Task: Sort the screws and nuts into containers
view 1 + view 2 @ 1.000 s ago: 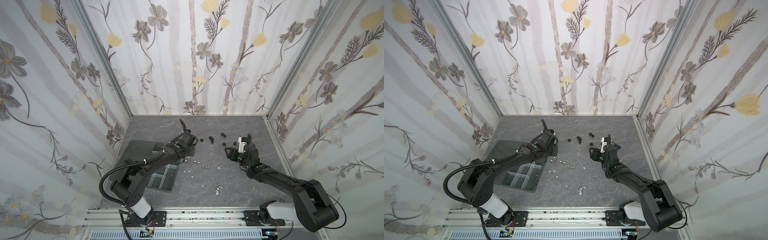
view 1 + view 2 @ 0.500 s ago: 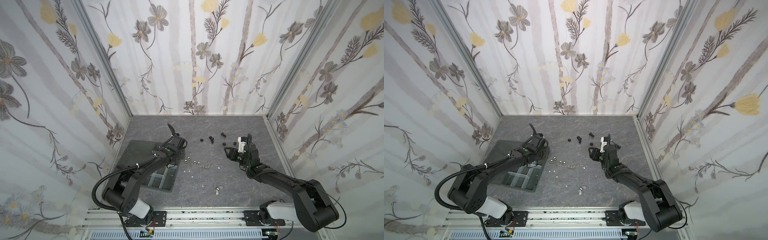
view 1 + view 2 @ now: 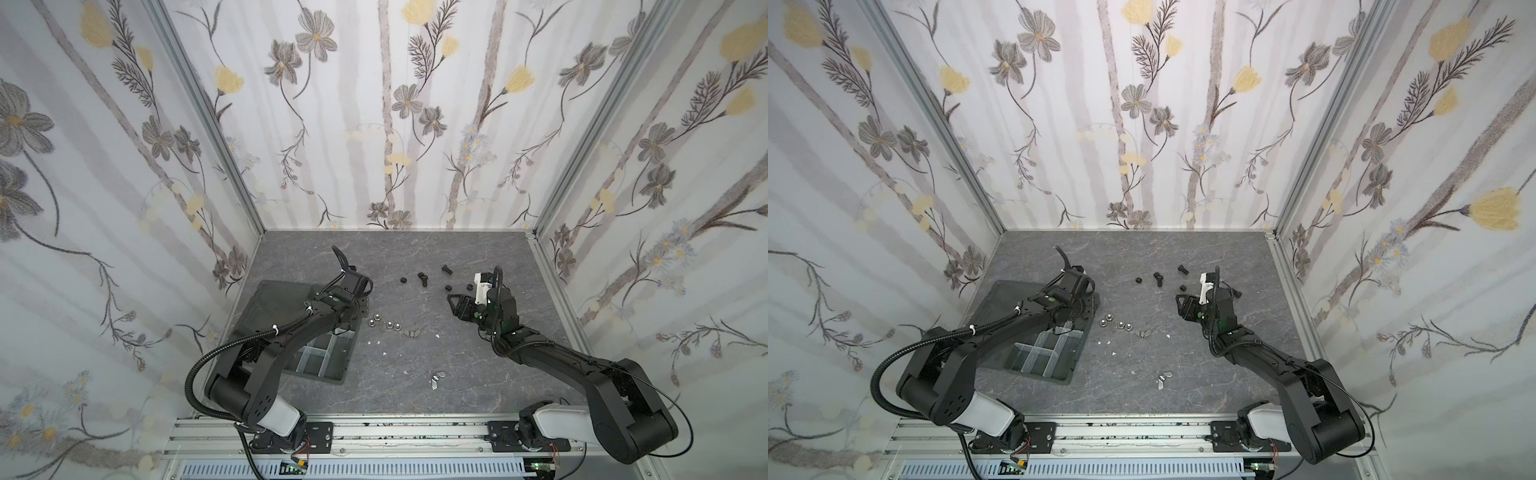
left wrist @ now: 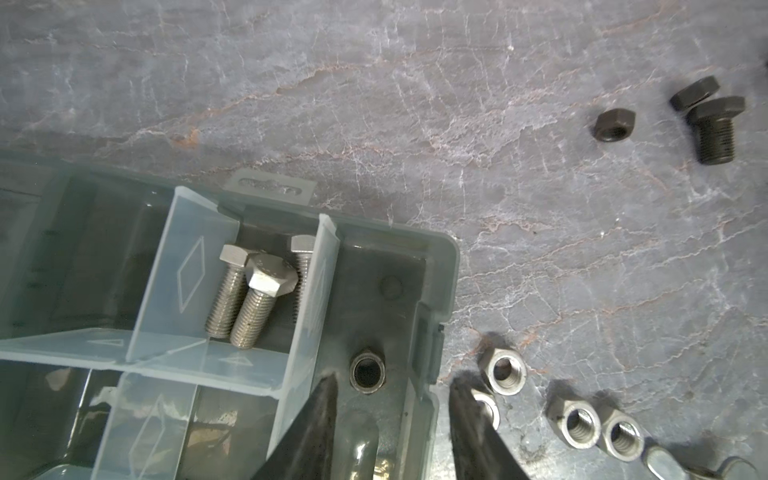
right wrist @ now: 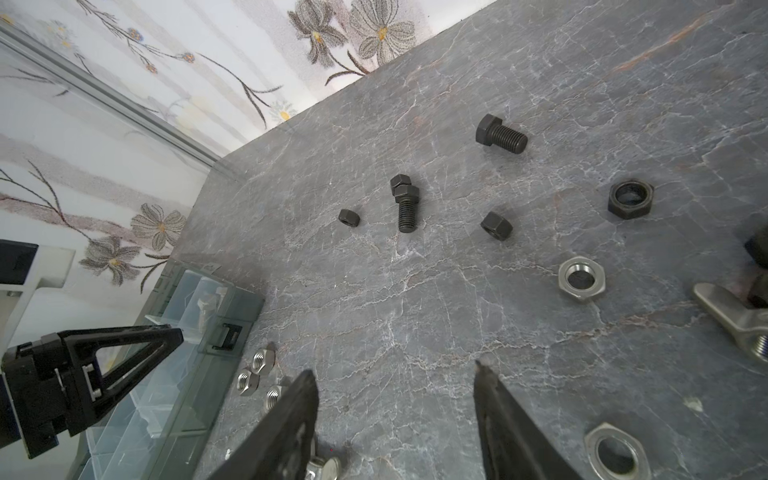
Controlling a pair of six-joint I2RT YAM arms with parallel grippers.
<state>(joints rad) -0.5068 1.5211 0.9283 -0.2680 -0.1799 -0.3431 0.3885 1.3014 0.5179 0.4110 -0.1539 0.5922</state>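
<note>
Floral-papered walls close in a grey marbled bench (image 3: 415,249). Taken from the bench's middle in both top views, the organiser tray (image 3: 334,371) lies at 8 o'clock, with its flat lid (image 3: 274,303) spread toward 10 o'clock. The left arm (image 3: 291,336) stretches over the tray's far end. In the left wrist view the left jaws stand partly open and grip nothing, one tip over the corner compartment (image 4: 390,286), the other over the bench just outside its wall. A dark hex nut (image 4: 368,371) lies loose on that compartment's floor, just past the tips. Three silver screws (image 4: 253,299) lie in the neighbouring compartment. Silver hex nuts (image 3: 384,324) sit on the bench just beside the tray, at its 3 o'clock side, with a wing nut (image 3: 411,333) next along. Black screws (image 3: 422,278) and black nuts (image 3: 402,281) are scattered at 12 to 1 o'clock. Another wing nut lies at 5 o'clock. On the right arm (image 3: 540,353), the right jaws sit at 2 o'clock, wide apart and empty over bare bench
</note>
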